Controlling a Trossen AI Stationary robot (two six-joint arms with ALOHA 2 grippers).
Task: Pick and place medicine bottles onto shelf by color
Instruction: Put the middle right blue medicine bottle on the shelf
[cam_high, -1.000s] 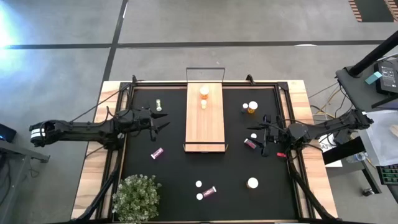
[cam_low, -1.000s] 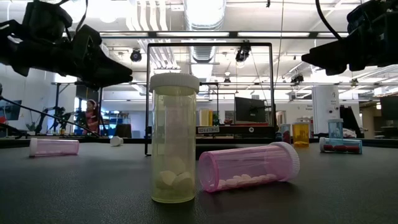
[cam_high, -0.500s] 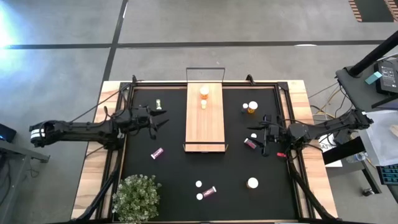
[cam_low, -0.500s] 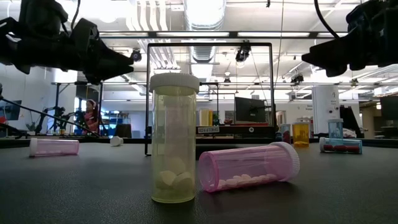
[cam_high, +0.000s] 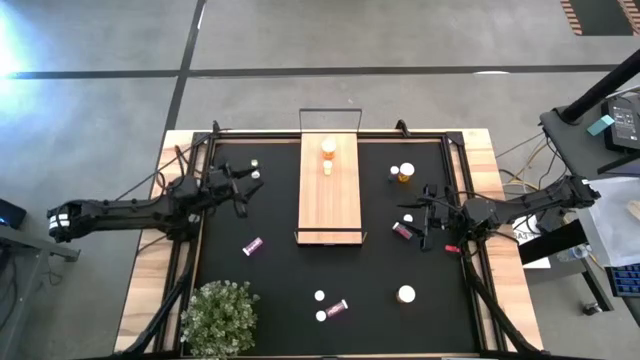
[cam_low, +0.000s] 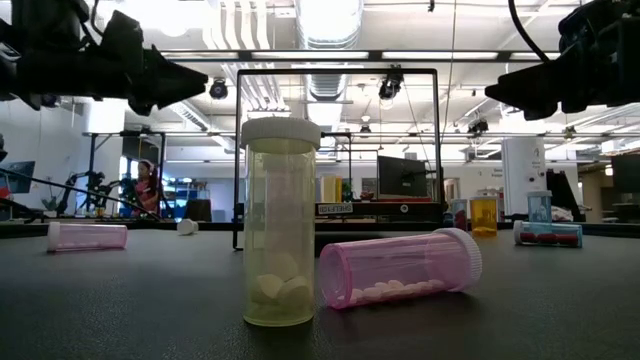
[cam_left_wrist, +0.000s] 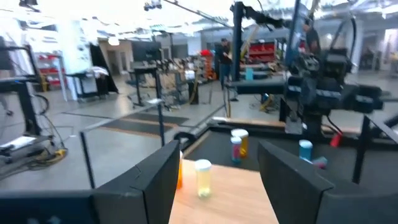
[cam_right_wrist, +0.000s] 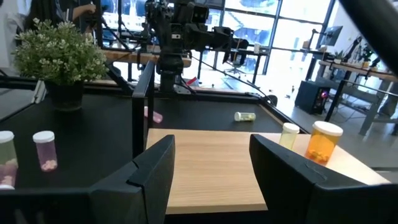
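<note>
High view: left tool (cam_high: 243, 189) hovers near small pale bottle (cam_high: 255, 174).

The high view looks straight down on the whole table. The low view sits at mat level, close behind a pale bottle (cam_low: 280, 222), facing the shelf (cam_low: 337, 160) frame and the room. Each wrist view looks level across the shelf (cam_left_wrist: 236, 196) (cam_right_wrist: 205, 168) from opposite sides, toward the other arm. All four views share the shelf (cam_high: 329, 188).
</note>
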